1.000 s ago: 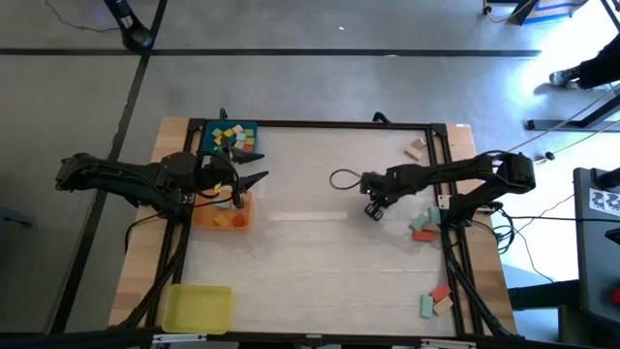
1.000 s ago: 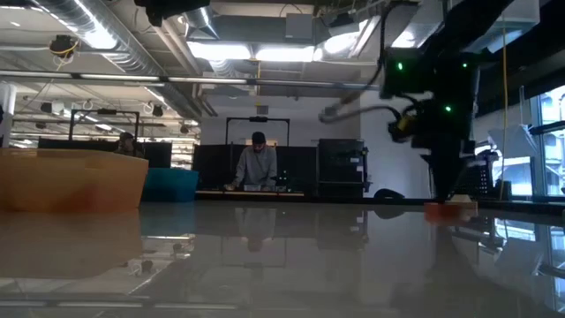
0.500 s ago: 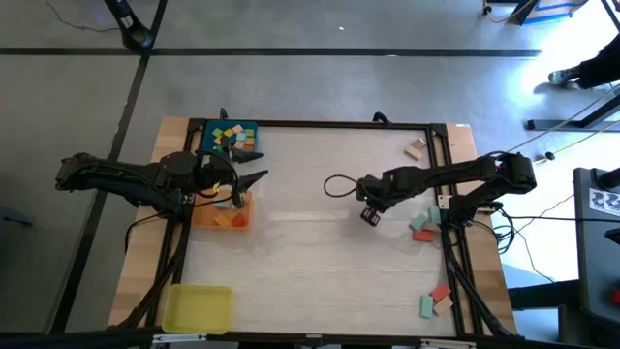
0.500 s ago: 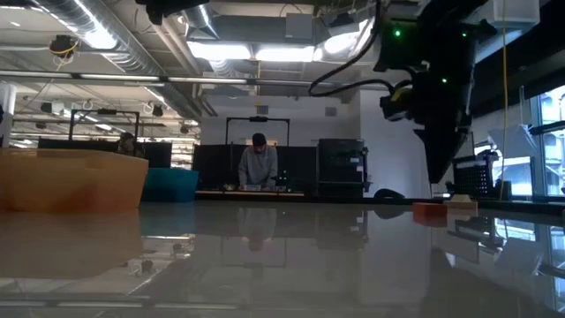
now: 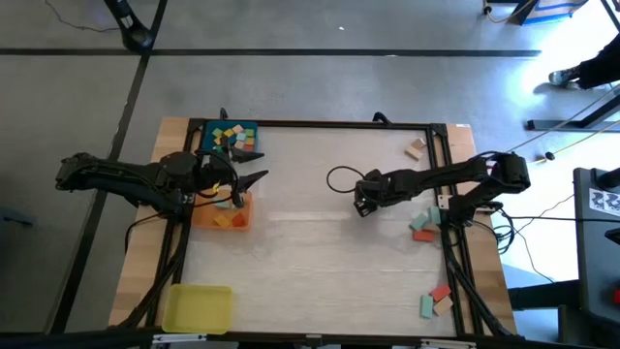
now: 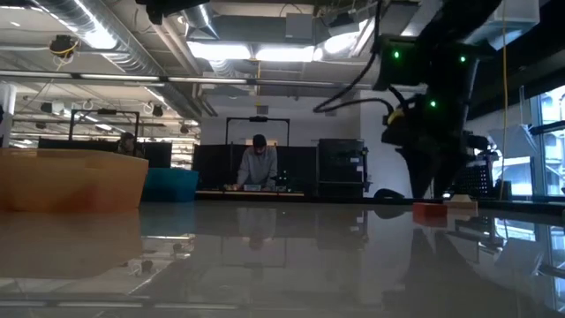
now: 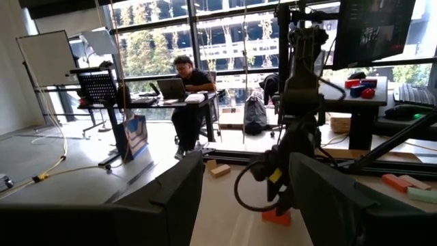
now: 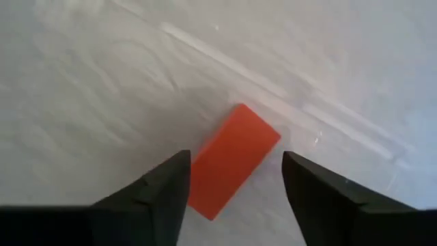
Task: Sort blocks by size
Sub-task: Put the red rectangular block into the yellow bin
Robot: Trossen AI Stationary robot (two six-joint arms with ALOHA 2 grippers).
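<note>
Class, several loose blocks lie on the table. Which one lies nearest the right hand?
The orange-red block on the bare tabletop, alone below the right hand, whose fingers stand open on either side of it. The other loose blocks lie near the table's right edge.

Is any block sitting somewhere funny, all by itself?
Yes. One orange-red block lies alone on the bare white table, mid-table, far from the trays and the other loose blocks at the right edge. It lies askew beneath the open right gripper. The left gripper waits, open, by the orange tray.
</note>
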